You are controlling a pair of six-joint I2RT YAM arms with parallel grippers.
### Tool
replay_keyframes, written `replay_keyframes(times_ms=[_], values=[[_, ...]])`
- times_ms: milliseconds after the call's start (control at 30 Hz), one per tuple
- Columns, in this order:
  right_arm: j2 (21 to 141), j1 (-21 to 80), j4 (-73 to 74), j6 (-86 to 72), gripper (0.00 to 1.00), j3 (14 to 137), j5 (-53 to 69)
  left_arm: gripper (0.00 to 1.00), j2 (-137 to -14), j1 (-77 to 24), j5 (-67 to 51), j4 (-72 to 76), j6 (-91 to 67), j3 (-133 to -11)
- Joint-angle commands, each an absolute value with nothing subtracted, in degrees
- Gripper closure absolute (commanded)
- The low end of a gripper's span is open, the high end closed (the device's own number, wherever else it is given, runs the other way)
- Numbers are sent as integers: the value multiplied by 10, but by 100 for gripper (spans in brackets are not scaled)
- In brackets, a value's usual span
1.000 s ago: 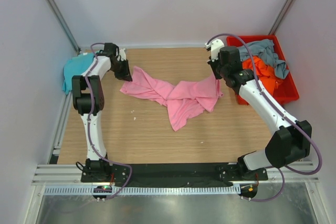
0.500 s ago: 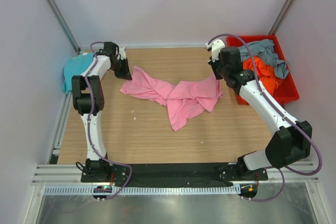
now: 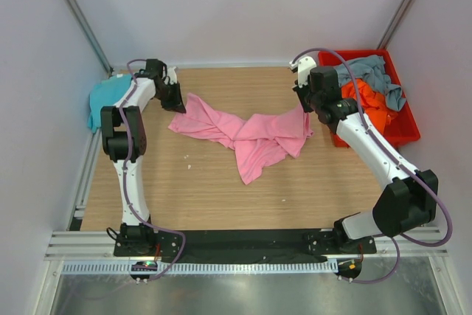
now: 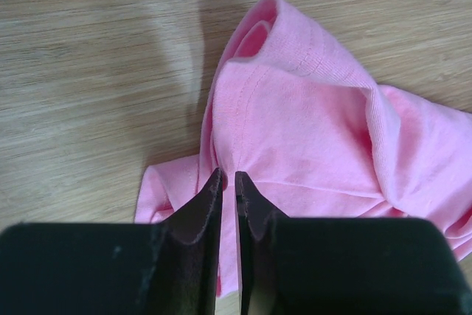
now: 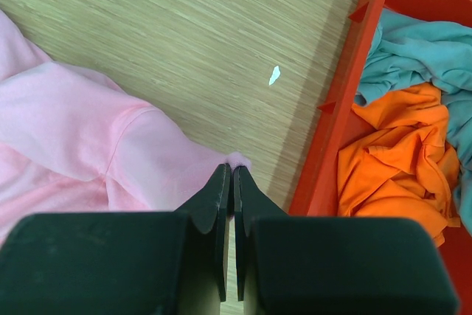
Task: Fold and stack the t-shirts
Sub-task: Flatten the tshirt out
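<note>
Your left gripper (image 4: 227,182) pinches one end of the pink t-shirt (image 4: 317,130). Your right gripper (image 5: 229,175) clamps the opposite end.

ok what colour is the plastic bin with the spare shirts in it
Red. The rectangular plastic bin shows partly hidden by the right arm in the top external view.

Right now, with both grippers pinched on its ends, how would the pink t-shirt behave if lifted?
Probably floppy: the pink t-shirt lies twisted and creased, so its middle would likely sag between the left gripper and the right gripper. Likely light: thin cloth. The right pinch holds only a small corner, so it might slip.
</note>
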State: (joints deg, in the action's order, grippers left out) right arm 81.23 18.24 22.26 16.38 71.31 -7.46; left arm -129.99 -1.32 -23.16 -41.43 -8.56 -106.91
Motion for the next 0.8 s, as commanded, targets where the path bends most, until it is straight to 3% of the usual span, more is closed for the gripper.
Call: replay_keyframes(times_ms=[0, 600, 767], values=[[782, 180, 196, 158, 99, 713, -70, 87, -1276, -8, -237, -418, -77, -1078], [782, 177, 195, 157, 99, 711, -66, 88, -1286, -8, -236, -427, -73, -1071], [781, 177, 196, 157, 99, 711, -64, 84, -1290, -10, -230, -432, -69, -1073]])
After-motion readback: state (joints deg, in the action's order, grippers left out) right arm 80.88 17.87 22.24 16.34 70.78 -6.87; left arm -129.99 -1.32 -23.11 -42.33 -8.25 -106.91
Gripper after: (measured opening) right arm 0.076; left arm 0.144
